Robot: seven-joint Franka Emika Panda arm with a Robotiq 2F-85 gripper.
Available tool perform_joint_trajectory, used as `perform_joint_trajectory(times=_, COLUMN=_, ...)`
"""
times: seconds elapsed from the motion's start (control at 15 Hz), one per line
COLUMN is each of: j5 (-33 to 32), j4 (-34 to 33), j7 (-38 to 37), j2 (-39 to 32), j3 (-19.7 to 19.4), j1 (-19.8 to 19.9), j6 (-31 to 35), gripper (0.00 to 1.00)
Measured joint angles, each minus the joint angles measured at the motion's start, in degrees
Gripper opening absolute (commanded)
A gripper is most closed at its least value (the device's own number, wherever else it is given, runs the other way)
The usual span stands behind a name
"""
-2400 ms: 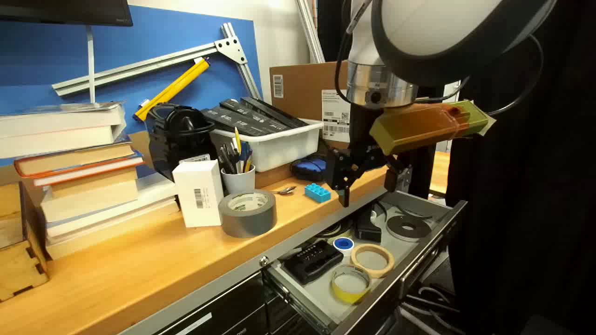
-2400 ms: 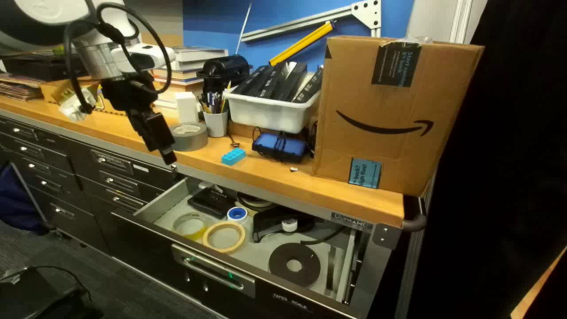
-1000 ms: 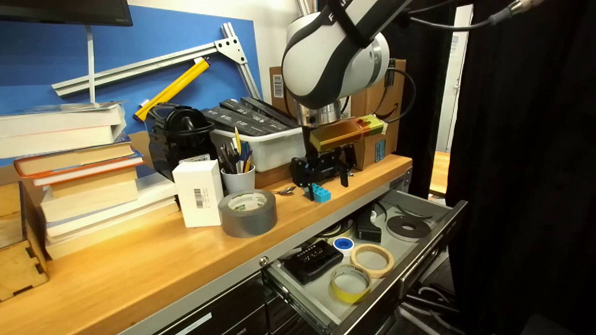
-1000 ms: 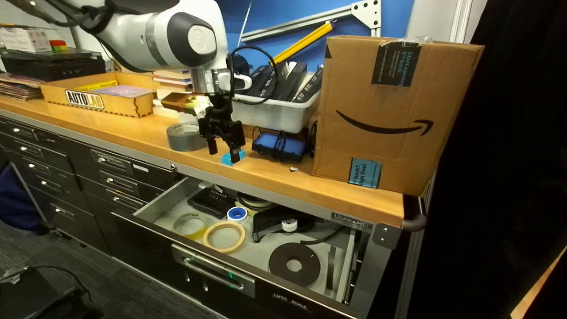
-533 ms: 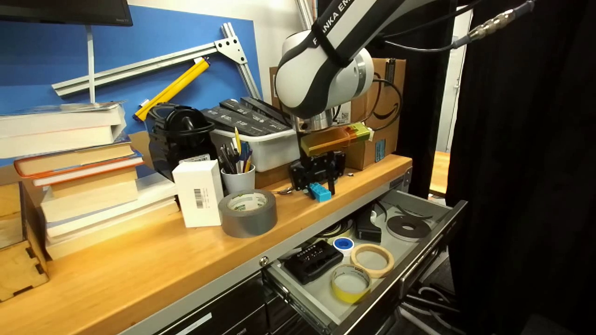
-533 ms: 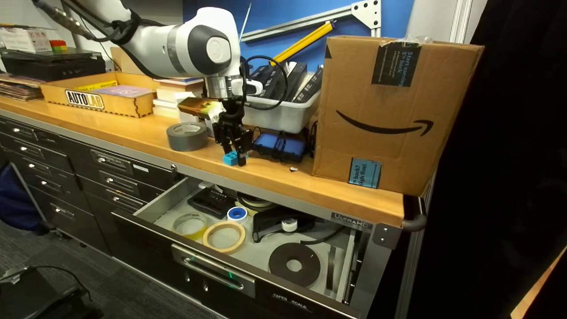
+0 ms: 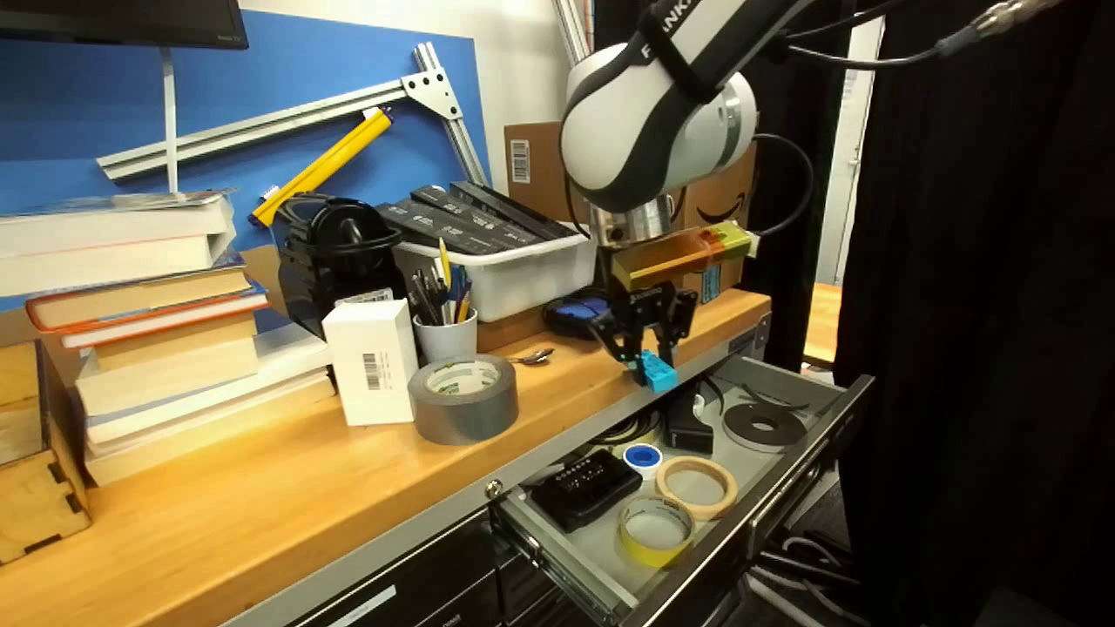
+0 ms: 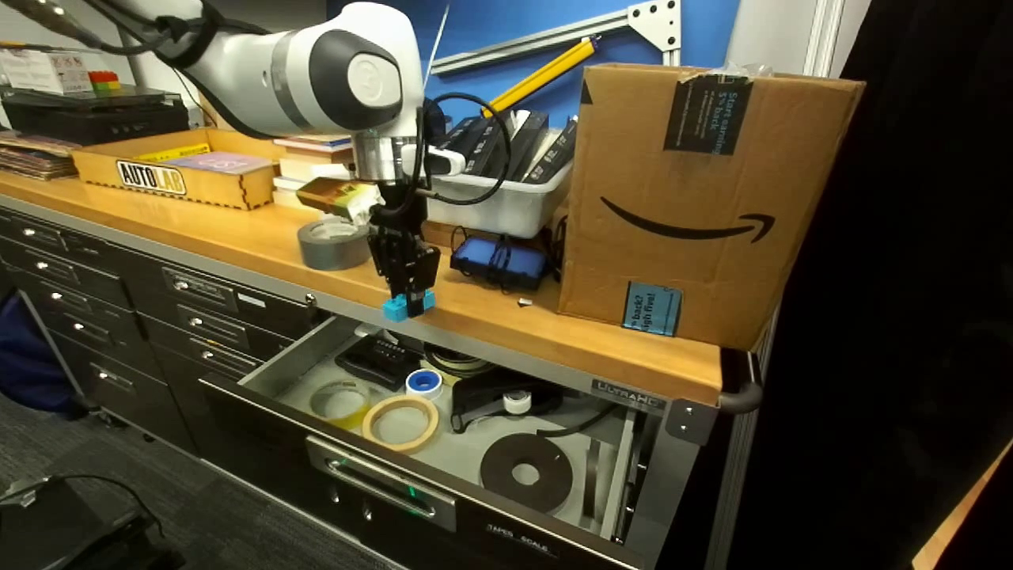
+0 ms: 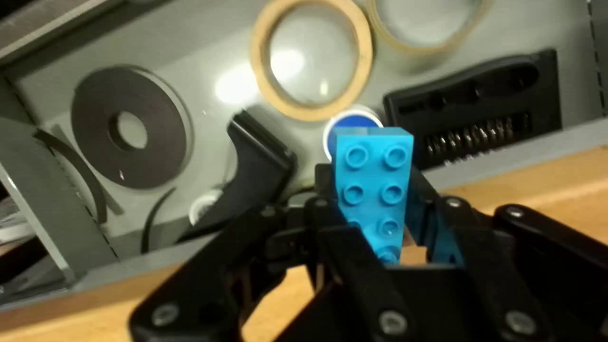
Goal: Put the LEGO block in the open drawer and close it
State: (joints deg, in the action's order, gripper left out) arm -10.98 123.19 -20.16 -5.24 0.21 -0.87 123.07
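Note:
The bright blue LEGO block [image 9: 375, 183] is pinched between the fingers of my gripper [image 8: 413, 305], its studs facing the wrist camera. In both exterior views block and gripper hang by the front edge of the wooden worktop, seemingly lifted off it. The far end of the block [image 7: 659, 373] sticks out past the fingers toward the drawer. Below the worktop the grey drawer [image 8: 261, 427] stands pulled out. Seen from the wrist, the cluttered drawer floor [image 9: 209, 47] lies beyond the block. The left finger covers part of the block's near end.
In the drawer lie a tan tape ring [image 8: 401, 423], a dark tape roll [image 8: 526, 475], a black case [image 7: 585, 488] and a small blue-and-white spool [image 8: 424, 384]. On the worktop stand a grey tape roll [image 7: 464, 401], a darker blue object [image 8: 502, 261] and a large cardboard box [image 8: 704, 206].
The gripper came down over the block on the worktop and closed on it. Over the last half second both moved up and toward the drawer. The drawer stays as it was.

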Motion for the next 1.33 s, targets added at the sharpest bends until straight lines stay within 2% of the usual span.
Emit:
perform_joint_trajectory(times=0.13, j5=-0.53, j4=6.67, j7=-0.14, j2=3.55, j3=-1.07, j1=0.49, j6=-0.21, gripper=0.13)
perform_joint_trajectory(times=0.27, j5=-0.58, j4=12.44, j7=-0.52, j2=5.55, j3=-1.57, j1=1.17, j6=1.25, gripper=0.62)
perform_joint_trajectory(times=0.4, j5=-0.57, j4=16.42, j7=-0.71, j2=6.13, j3=-1.69, j1=1.69, j6=3.43, gripper=0.66)
perform_joint_trajectory(times=0.67, j5=-0.87, j4=20.75, j7=1.32, j2=8.98, j3=-2.49, j1=3.05, j6=3.71, gripper=0.96)
perform_joint_trajectory(times=0.73, j5=-1.38, j4=21.53, j7=3.28, j2=10.32, j3=-2.79, j1=3.53, j6=2.03, gripper=1.00)
perform_joint_trajectory(times=1.0, j5=-5.82, j4=23.34, j7=10.39, j2=12.55, j3=-3.00, j1=4.43, j6=-7.94, gripper=1.00)
perform_joint_trajectory(times=1.2, j5=-9.27, j4=25.31, j7=11.78, j2=10.24, j3=-1.33, j1=3.62, j6=-8.97, gripper=1.00)
perform_joint_trajectory(times=1.33, j5=-12.15, j4=26.01, j7=9.13, j2=7.15, j3=0.72, j1=2.17, j6=-8.89, gripper=1.00)
